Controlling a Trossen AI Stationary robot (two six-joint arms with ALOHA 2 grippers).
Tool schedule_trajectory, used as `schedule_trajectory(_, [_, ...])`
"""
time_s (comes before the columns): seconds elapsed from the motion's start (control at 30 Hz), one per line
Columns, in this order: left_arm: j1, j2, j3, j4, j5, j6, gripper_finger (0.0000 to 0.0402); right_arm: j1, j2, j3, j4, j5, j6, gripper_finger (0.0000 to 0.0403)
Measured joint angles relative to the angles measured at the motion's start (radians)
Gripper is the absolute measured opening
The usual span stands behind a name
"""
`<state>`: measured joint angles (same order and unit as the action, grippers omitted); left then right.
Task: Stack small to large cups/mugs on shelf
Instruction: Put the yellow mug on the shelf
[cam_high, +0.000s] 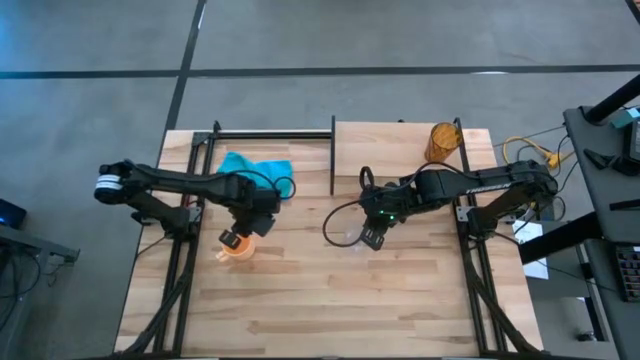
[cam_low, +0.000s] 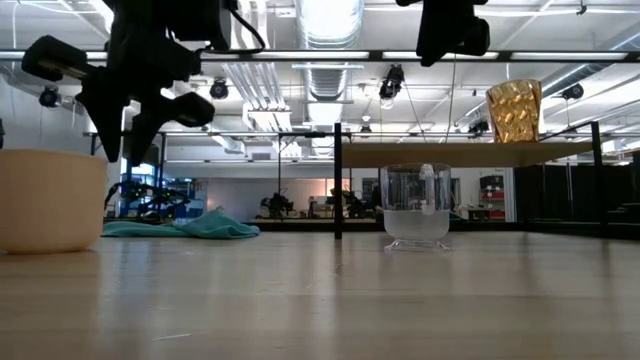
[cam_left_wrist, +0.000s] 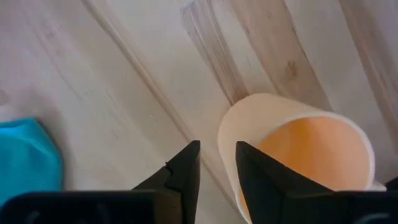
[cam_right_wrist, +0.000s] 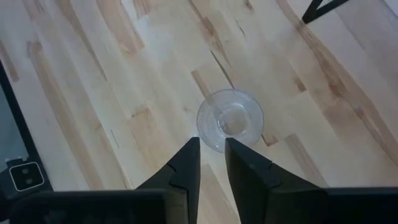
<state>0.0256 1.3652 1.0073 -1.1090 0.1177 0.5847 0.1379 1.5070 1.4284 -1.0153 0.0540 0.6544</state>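
While your overhead view hides the small clear glass cup (cam_right_wrist: 230, 128), the right wrist view shows it on the table under the right gripper (cam_right_wrist: 212, 163), whose jaws are narrowly parted, empty; the left gripper (cam_left_wrist: 217, 171), likewise, hovers beside the orange handled mug (cam_left_wrist: 298, 158).

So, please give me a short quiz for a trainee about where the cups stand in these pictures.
1. True or false: the brown cup stands on the shelf.
2. Which gripper hangs above the clear glass cup? A) left B) right
3. Fill in: the teal cloth lies behind the ____ mug.

Key: 1 true. 2 B, the right gripper. 3 orange.
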Motion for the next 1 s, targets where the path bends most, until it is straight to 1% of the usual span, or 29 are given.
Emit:
schedule_trajectory(0.3, [-0.003,-0.048,0.020,-0.052,0.000,-0.002,0.0045,-0.001,0.000,0.000,0.000,0.000,-0.001,0.0079])
schedule_trajectory(0.67, [-0.008,-0.042,-0.001,-0.082,0.005,-0.002,0.0042,0.000,0.000,0.000,0.002,0.000,-0.001,0.0073])
schedule_trajectory(0.83, [-0.008,-0.025,-0.001,-0.078,0.005,-0.002,0.0042,0.000,0.000,0.000,0.003,0.000,-0.001,0.0079])
schedule_trajectory(1.0, [-0.008,0.010,-0.002,-0.075,0.007,-0.002,0.0042,0.000,0.000,0.000,0.004,0.000,-0.001,0.0076])
